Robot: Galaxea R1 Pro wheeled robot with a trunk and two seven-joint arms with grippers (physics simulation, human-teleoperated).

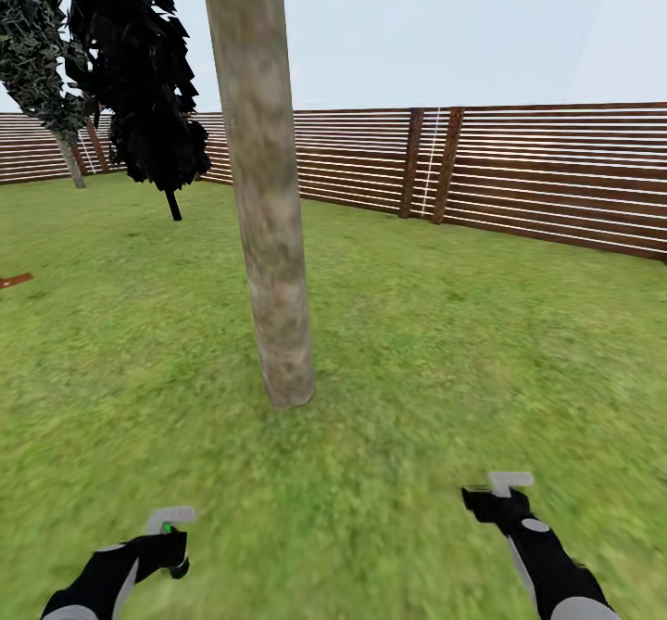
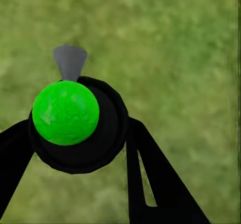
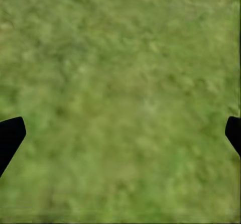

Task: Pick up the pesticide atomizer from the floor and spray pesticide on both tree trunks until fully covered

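The nearest tree's trunk (image 1: 269, 231) rises from the lawn just ahead, mottled grey-brown and leaning slightly. Low at the left of the head view, my left gripper (image 1: 167, 548) is shut on the pesticide atomizer (image 1: 168, 529), a black bottle with a green spot. In the left wrist view the atomizer (image 2: 75, 118) sits between the black fingers of the left gripper (image 2: 78, 143), its grey nozzle pointing out over the grass. My right gripper (image 1: 496, 501) hangs low at the right. The right wrist view shows the right gripper (image 3: 120, 133) open, with grass between its fingertips.
A brown slatted fence (image 1: 537, 175) closes the garden behind and to the right. A tree with black foliage (image 1: 139, 73) and another with grey-green foliage (image 1: 37, 45) stand at the back left. A small red-brown object (image 1: 14, 279) lies at the left edge.
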